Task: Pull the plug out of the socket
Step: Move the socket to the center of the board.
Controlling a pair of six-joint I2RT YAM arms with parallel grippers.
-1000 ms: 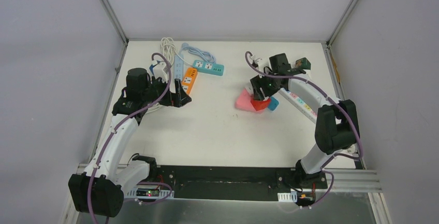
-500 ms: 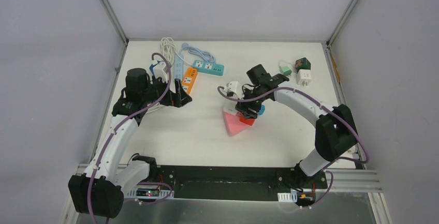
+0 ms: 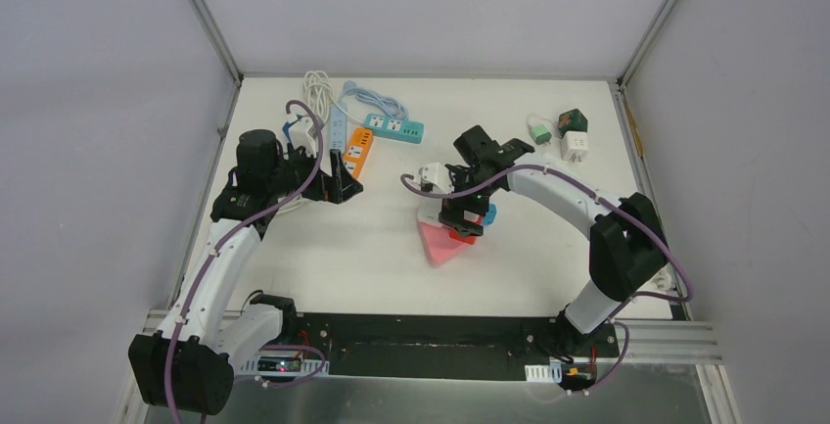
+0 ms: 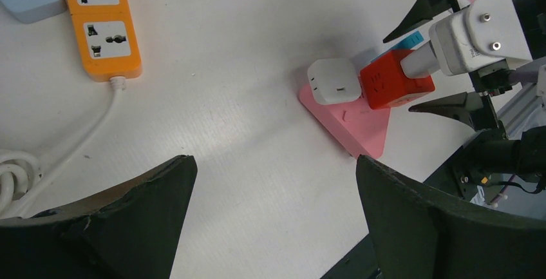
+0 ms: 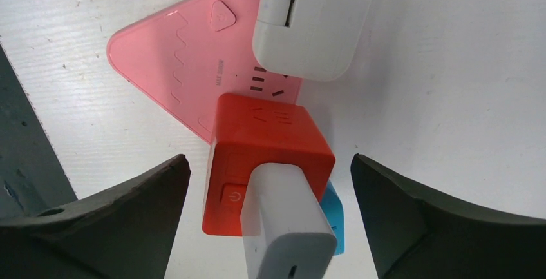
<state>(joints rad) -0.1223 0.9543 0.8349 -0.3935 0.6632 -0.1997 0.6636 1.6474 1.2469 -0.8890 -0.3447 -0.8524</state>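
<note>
Pink plastic three-corner socket board (image 5: 174, 60) holds a white square plug (image 5: 312, 21) near the middle of the white table (image 3: 323, 248), and the right gripper (image 3: 463, 216) hangs above with fingers (image 5: 116, 214) spread wide to fit around it.

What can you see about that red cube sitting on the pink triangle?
The red plastic cube socket looks shiny, with rounded edges, faint slots on one face and a power button on another. It sits at the edge of the flat pink triangular power strip. A white plastic plug sticks out of its button side; a light blue piece peeks from behind. The right tool is open, one finger on either side, not touching it.
</note>
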